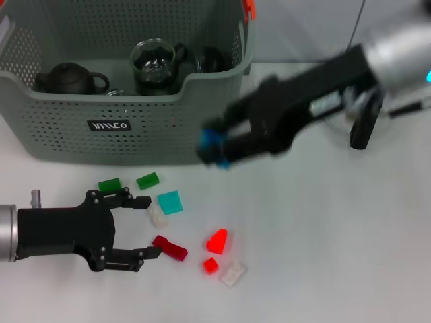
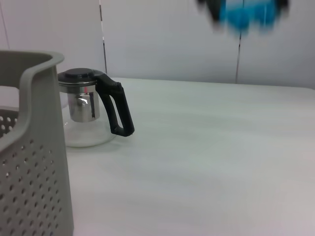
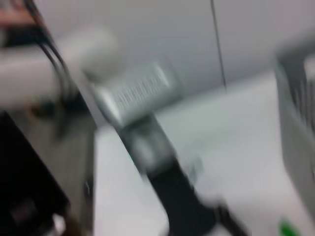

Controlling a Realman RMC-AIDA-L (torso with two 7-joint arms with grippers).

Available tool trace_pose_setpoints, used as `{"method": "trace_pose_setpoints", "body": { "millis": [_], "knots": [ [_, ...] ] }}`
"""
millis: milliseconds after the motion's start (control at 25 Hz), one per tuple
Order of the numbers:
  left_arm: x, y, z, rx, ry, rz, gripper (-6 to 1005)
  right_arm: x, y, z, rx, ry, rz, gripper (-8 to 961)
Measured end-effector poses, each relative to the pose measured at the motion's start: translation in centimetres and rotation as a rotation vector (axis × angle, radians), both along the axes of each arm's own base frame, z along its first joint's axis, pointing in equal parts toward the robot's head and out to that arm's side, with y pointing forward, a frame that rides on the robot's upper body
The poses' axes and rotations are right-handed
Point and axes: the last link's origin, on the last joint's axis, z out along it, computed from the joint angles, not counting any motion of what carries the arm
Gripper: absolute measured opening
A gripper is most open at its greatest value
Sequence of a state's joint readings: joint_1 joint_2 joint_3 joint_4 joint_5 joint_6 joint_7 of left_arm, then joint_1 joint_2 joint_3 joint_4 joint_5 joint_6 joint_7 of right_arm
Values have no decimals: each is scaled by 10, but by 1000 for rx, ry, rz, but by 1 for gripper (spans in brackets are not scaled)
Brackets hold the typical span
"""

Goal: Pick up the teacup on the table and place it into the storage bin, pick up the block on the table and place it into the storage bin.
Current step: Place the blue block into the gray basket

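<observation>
Presently we find the left gripper (image 1: pixel 149 227) low over the counter (image 1: pixel 323 235), its jaws spread wide and holding nothing. Between the two fingers lie a white block (image 1: pixel 157 215) and the near end of a dark red block (image 1: pixel 170 247). Just beyond the fingertips sits a teal block (image 1: pixel 170 202), and off the upper finger rest two green blocks (image 1: pixel 109 184) (image 1: pixel 147 180). Farther out past the jaws we note a bright red block (image 1: pixel 217 241), a small red block (image 1: pixel 211 265) and a second white block (image 1: pixel 232 274).

The storage bin (image 1: pixel 67 131) stands on the counter beyond the green blocks, well apart from the left jaws. Inside it we see a dark teapot (image 1: pixel 69 79), a glass pot with a black handle (image 1: pixel 156 66) and a further dark item too hidden to name. No teacup can be made out with certainty.

The right gripper (image 1: pixel 214 149) hangs above the counter just off the bin's front corner, well apart from the loose blocks. It is blurred, but its jaws stand about half open, holding a blue item.

The left wrist view shows the bin wall (image 2: pixel 34 162) and a glass kettle with a black handle (image 2: pixel 91 110) standing on the counter beside it.
</observation>
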State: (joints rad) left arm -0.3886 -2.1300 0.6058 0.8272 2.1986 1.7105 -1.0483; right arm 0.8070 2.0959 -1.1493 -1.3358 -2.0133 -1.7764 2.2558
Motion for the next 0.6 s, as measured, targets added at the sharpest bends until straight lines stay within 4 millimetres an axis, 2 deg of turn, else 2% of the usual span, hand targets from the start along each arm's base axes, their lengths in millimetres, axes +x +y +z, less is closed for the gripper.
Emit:
{"method": "trace_pose_setpoints", "body": {
  "millis": [120, 240, 360, 600],
  "knots": [
    [1, 1, 0, 1, -1, -4, 844, -19, 9, 23, 35, 143, 23, 428],
    [2, 2, 0, 1, -1, -7, 843, -34, 31, 27, 127, 225, 3, 429],
    [3, 3, 0, 2, 1, -10, 843, -44, 58, 11, 207, 222, -32, 429],
    [3, 4, 1, 3, -1, -10, 843, -52, 110, -49, 385, 51, -94, 428]
  ]
}}
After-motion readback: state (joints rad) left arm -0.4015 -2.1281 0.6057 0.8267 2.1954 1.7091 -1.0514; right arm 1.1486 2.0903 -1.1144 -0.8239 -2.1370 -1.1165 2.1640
